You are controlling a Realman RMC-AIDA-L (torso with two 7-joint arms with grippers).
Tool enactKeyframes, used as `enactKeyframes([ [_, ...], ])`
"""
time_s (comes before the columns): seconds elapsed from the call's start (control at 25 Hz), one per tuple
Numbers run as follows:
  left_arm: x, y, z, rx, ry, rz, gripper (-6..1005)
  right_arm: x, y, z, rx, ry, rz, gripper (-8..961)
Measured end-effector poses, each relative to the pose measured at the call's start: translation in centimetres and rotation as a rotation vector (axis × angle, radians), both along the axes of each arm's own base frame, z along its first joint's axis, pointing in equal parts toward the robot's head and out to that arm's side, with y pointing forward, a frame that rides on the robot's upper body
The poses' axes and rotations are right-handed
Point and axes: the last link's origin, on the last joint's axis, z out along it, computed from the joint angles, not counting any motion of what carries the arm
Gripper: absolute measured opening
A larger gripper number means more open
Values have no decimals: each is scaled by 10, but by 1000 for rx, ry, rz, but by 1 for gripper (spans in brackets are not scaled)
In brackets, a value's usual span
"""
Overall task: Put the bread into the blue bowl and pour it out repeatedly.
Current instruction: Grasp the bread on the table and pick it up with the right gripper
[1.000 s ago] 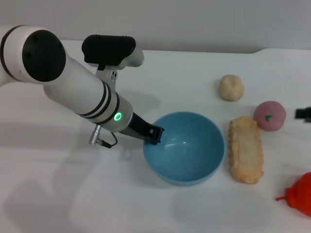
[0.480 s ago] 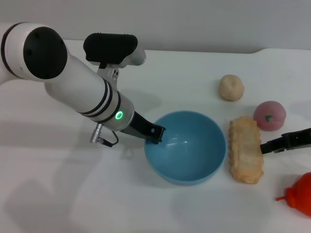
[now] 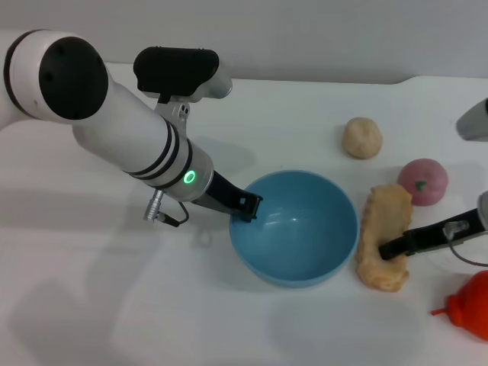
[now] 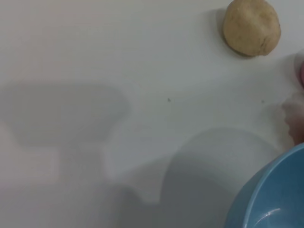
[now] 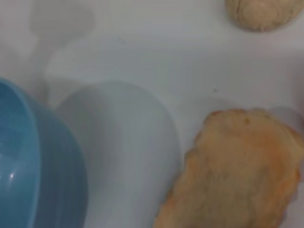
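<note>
From the head view, the left gripper pinches the rim of the bowl on the side away from the bread, likely to keep it from sliding. The bowl sits near the middle of the table and has nothing in it. The bread lies just beside the bowl, toward the table's right edge, bent and tipped up a bit. The right gripper has a dark finger pressed on the bread, and is about half open, but I cannot tell if it has a real hold. A tan ball and a pink ball sit farther back. The left wrist view shows the bowl rim and the tan ball well apart. The right wrist view shows the bread near the bowl, with bare table between them
</note>
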Motion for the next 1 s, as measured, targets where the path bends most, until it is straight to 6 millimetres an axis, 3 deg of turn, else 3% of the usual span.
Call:
enactKeyframes([
  [0.4,0,0,0,0,0,0,-2,4,2,-2,26,-32,20,423],
  [0.68,2,1,1,0,2,-6,-1,6,6,13,76,-28,38,272],
  [1.0,2,2,1,0,3,-7,-2,-10,7,35,120,97,106,171],
])
